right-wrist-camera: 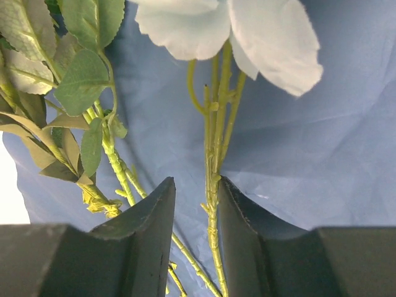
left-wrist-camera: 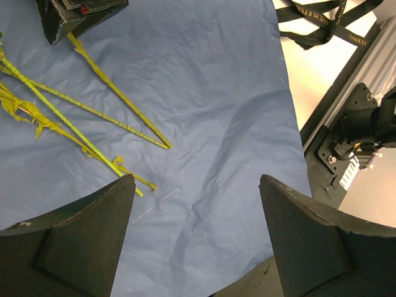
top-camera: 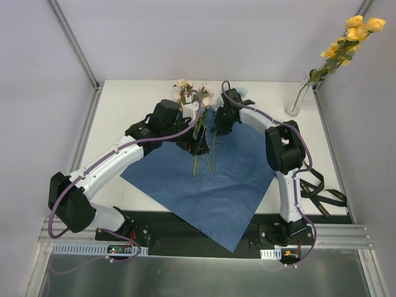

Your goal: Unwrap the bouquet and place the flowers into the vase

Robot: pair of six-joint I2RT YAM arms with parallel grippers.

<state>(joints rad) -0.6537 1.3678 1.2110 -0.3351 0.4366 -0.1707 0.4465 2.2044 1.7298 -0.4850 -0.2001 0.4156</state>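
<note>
The bouquet lies unwrapped: its blue paper (top-camera: 210,185) is spread flat, and the flowers (top-camera: 197,99) rest on the far corner with their stems (top-camera: 204,158) pointing toward me. My right gripper (right-wrist-camera: 195,182) stands open but narrow around the stem (right-wrist-camera: 213,148) of a pale-blue bloom (right-wrist-camera: 247,31). The stem touches one finger, with a gap to the other. My left gripper (left-wrist-camera: 197,182) hangs wide open and empty over the paper (left-wrist-camera: 204,93), just past the stem ends (left-wrist-camera: 93,111). The vase (top-camera: 296,105) stands at the back right and holds a yellow spray (top-camera: 346,43).
A black ribbon (top-camera: 318,192) lies on the table right of the paper, beside the right arm's base. Leafy stems (right-wrist-camera: 80,68) sit just left of the right fingers. Frame posts and walls close in the table on the left, right and back.
</note>
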